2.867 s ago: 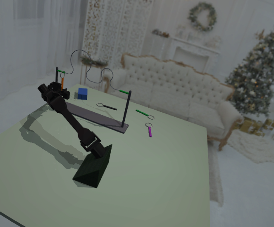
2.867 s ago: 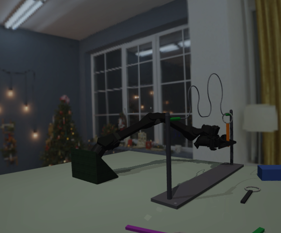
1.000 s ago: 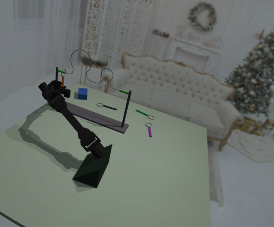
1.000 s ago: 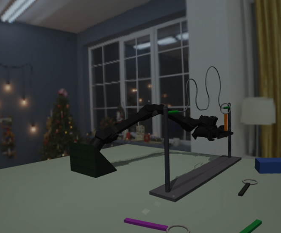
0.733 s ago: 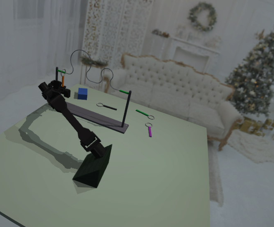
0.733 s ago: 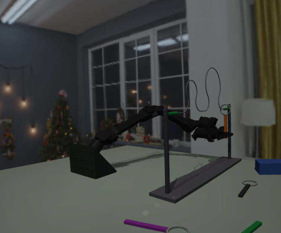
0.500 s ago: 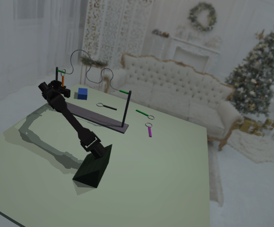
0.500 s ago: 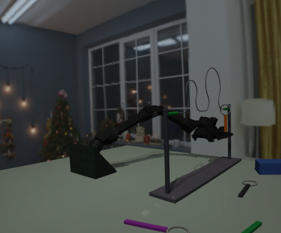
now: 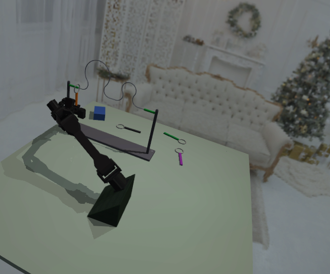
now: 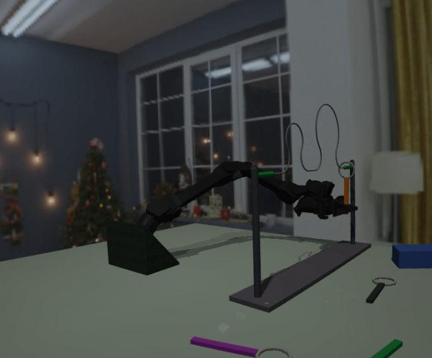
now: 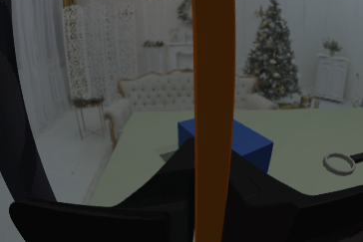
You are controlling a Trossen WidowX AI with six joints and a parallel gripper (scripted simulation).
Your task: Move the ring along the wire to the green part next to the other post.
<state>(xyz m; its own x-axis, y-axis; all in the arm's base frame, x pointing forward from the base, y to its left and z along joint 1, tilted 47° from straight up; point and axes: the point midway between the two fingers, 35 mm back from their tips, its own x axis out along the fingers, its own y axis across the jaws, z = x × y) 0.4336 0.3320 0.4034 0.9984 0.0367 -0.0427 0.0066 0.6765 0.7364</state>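
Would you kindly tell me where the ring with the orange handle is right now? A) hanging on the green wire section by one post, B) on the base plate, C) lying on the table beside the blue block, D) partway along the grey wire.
A: the ring encircles the green section beside the post, with the gripper shut on the orange handle.

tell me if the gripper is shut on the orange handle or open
Shut on it. The gripper clamps the lower end of the upright orange handle; the wrist view shows the handle running down between the fingers.

White sofa (image 9: 206, 102), Christmas tree (image 9: 312, 88), tall windows (image 10: 216, 127)
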